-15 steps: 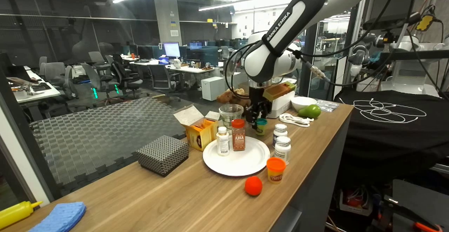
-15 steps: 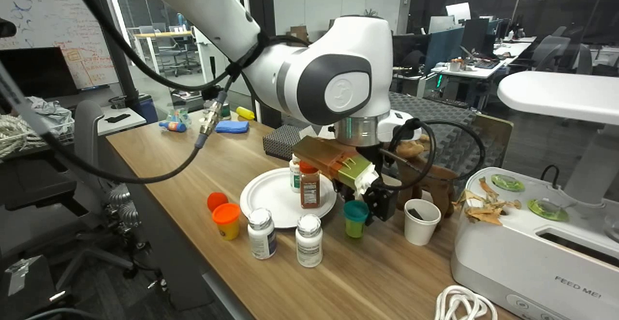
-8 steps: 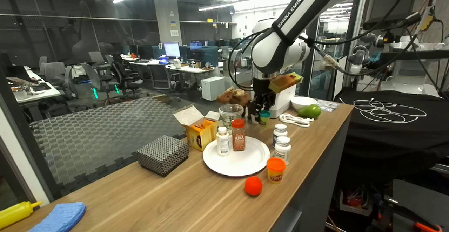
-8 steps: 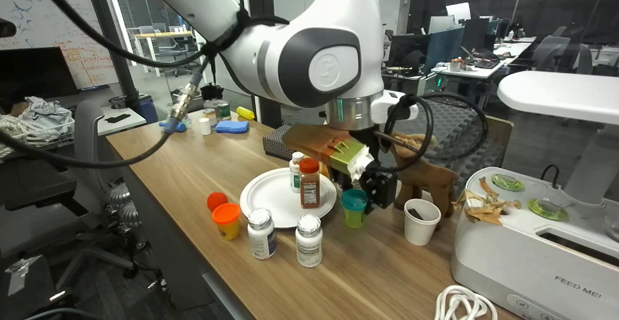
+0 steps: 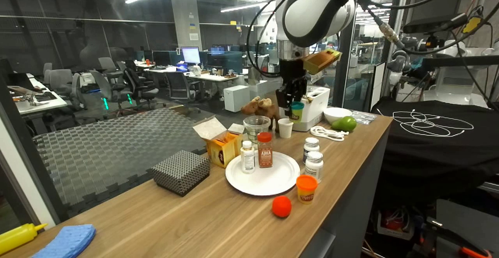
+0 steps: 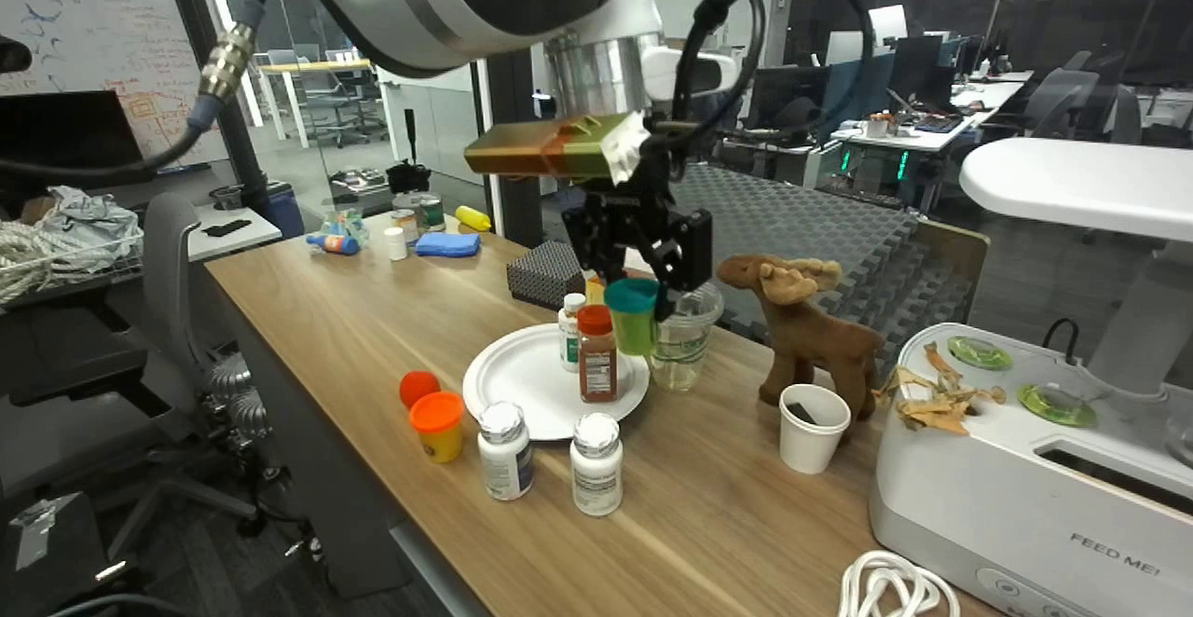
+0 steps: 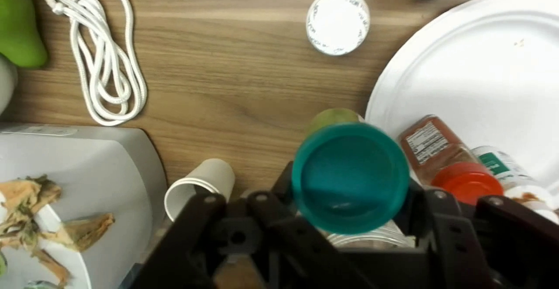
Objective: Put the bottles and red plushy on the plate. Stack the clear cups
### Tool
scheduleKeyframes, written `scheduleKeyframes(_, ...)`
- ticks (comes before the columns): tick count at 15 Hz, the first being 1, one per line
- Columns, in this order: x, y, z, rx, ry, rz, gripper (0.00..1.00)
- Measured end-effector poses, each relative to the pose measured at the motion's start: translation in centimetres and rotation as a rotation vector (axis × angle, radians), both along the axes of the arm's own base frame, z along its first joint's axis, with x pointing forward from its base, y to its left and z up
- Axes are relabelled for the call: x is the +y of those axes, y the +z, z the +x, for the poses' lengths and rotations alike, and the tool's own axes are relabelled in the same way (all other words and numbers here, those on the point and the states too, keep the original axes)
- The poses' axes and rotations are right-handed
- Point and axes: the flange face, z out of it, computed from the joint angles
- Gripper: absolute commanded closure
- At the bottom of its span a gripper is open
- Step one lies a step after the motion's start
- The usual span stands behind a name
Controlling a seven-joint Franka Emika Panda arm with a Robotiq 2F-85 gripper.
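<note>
My arm (image 6: pixel 373 2) is glossy white, with a dark, rounded panel (image 6: pixel 559 6) and a bright silver collar (image 6: pixel 596 76). Black cables (image 6: pixel 710 11) loop along me, one bearing a ribbed metal connector (image 6: pixel 226 62). An amber-and-olive box (image 6: pixel 536 156) sits above my black, jointed tool (image 6: pixel 636 293), whose round screw heads (image 7: pixel 261 197) show in the wrist view.

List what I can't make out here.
White machine: cut off by the right edge in an exterior view.
Clear cup: mostly covered by the pincer and teal-lidded tub, wrist view.
Dark thing in the paper cup: too small in an exterior view.
Red-capped bottle: fine label text too small in an exterior view.
</note>
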Motion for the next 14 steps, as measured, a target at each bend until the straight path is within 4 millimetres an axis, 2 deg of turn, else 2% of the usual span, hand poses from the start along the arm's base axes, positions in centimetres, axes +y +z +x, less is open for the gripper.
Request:
scheduleKeyframes(3,3.9,1.2,-0.9,0.043,0.058,0.003,0.77)
scheduleKeyframes(8,10.2,-0.4,-2.0,0.11,0.156,0.025,0.77)
scheduleKeyframes(11,12.9,-1.4,-2.3,0.132,0.21,0.067,0.77)
scheduleKeyframes(14,14.6,-2.2,-2.0,0.121,0.252,0.109,0.77)
